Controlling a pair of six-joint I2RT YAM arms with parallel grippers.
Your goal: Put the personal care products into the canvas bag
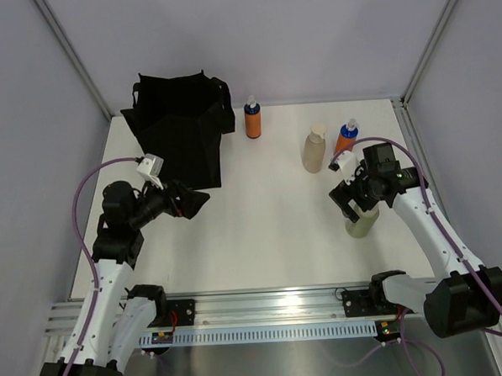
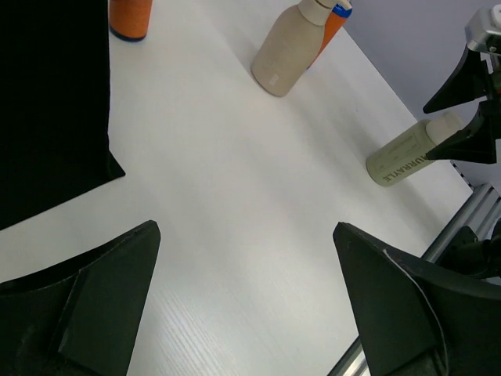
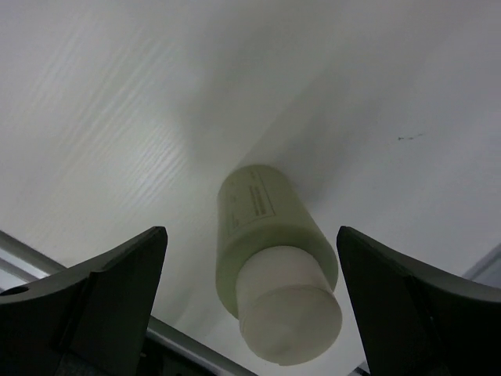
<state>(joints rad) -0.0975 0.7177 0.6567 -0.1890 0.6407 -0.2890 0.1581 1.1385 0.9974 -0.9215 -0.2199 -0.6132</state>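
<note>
Squarely inside the spread right pincer [image 3: 250, 301] stands a smooth, cylindrical olive-green bottle [image 3: 266, 211]; the left pincer [image 2: 246, 301] gapes too.

- The black canvas bag [image 1: 180, 128] is standing at the far left.
- An orange bottle [image 1: 252, 119] is standing near its right.
- The beige pump bottle [image 1: 315, 148] and second orange bottle [image 1: 346, 137] are standing far right.
- The olive-green bottle [image 1: 362, 220] is standing nearer.

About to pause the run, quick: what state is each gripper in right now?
Left gripper: open, empty.
Right gripper: open, one finger on either side of the olive-green bottle, not gripping it.
</note>
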